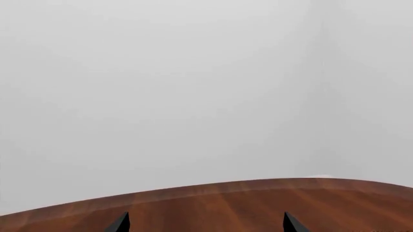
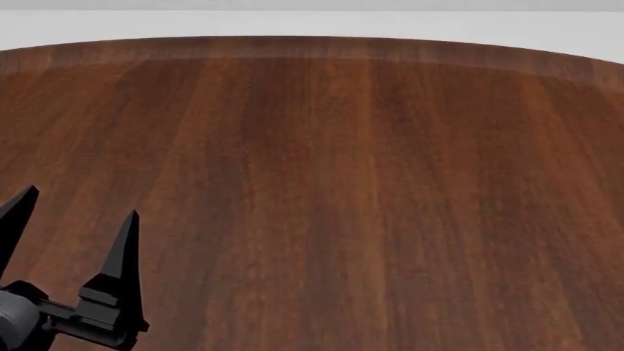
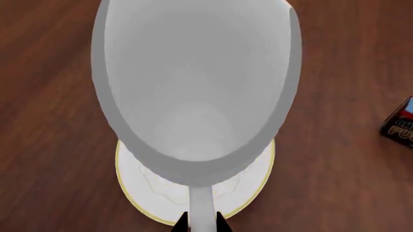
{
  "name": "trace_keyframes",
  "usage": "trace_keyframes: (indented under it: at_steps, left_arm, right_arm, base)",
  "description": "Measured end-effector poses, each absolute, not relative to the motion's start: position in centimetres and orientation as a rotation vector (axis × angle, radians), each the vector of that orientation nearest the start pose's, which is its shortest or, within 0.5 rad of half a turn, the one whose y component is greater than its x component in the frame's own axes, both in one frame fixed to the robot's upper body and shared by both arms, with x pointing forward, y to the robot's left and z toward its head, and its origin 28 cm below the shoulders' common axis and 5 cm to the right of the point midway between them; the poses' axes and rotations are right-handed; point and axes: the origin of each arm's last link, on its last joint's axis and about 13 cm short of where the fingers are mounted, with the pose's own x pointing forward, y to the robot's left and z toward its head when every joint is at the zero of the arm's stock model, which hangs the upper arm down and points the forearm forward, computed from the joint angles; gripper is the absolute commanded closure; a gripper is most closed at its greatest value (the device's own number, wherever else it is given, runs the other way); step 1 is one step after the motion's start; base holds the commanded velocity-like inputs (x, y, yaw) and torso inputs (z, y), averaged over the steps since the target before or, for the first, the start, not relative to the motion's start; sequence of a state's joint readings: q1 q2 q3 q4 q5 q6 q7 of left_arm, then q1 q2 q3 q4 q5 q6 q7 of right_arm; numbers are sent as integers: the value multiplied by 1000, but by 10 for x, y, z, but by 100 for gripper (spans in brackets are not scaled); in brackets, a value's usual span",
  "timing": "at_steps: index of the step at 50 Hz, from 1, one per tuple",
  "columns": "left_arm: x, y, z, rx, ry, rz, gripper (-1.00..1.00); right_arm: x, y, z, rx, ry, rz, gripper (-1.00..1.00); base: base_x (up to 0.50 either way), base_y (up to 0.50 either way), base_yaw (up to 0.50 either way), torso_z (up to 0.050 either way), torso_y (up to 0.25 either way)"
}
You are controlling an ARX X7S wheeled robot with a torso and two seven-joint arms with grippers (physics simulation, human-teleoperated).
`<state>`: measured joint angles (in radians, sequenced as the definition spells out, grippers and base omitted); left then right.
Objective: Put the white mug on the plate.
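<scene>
- Dark reddish-brown wood with long straight grain makes up the bench [image 2: 351, 205], and a plain pale grey wall stands behind its curved far edge in the head view and the left wrist view.
- Left claw [image 2: 73, 219], black with long tapering fingers, hovers above the near part of the bench with its fingers spread well apart and nothing between them.
- Its two black fingertips [image 1: 121, 223] point out over the bench edge [image 1: 258, 186] toward the grey wall in the left wrist view, and only bare wood lies ahead of them.
- Right claw [image 3: 201, 223] shows only in its own wrist view, as two small black tips pressed against either side of a thin white strip.
- That strip is the loop handle of the plain tall white ceramic mug [image 3: 193, 82], so this claw pinches the mug by its handle.
- Straight out from the right claw the mug's wide mouth opens toward the camera, showing a greyish-white inside, and it fills most of the view.
- Beneath the mug sits the round white plate with a thin gold-yellow rim [image 3: 139, 203], and a wide crescent of it peeks out past the mug, near the claw and to both sides.
- Whether the mug's base touches the plate or hangs just above it cannot be told, since the mug's body hides the contact.
- Off to one side of the right claw, well apart from mug and plate, a small dark red-and-blue box [image 3: 400, 123] stands on the wood, cut off by the picture edge.
</scene>
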<state>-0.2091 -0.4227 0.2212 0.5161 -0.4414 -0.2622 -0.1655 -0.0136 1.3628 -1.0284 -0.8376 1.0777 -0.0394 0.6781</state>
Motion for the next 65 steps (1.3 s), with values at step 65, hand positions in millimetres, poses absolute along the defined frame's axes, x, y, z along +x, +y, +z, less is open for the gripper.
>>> trace_keyframes:
  at_steps: [65]
  left_arm:
    - [220,224,143,7,-323,-240,-100]
  right_arm:
    - [95,-161,74,117,706,396,100]
  base:
    - [0,0,0,0,0]
